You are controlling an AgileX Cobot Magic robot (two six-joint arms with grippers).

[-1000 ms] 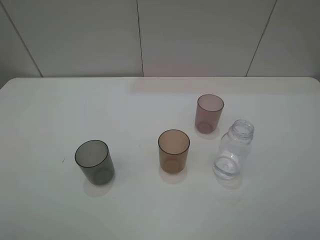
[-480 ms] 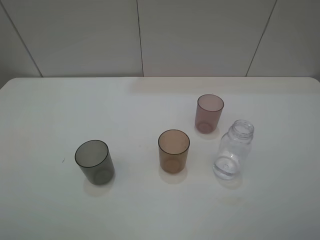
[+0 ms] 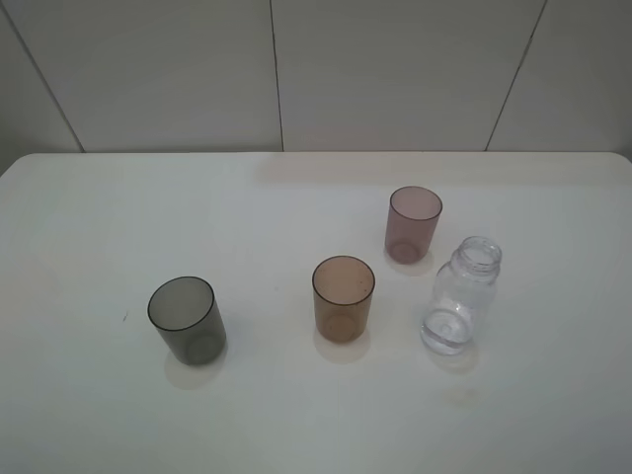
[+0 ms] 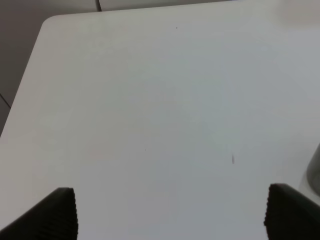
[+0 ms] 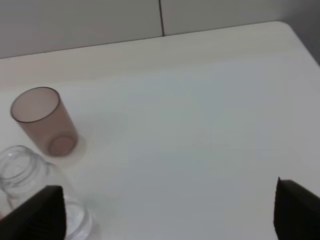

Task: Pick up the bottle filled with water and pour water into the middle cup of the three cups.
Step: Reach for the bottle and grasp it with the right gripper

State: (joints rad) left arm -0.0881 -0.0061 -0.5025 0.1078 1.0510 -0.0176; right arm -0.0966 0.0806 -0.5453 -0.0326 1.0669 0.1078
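Note:
The clear capless bottle stands upright on the white table, right of the amber-brown middle cup. A smoky grey cup stands at the left and a mauve-pink cup behind the bottle. Neither arm appears in the high view. In the right wrist view my right gripper is open, with the bottle just beside one finger and the pink cup beyond it. My left gripper is open over bare table, the grey cup's edge off to one side.
The table's back edge meets a pale panelled wall. Its left corner shows in the left wrist view and its right corner in the right wrist view.

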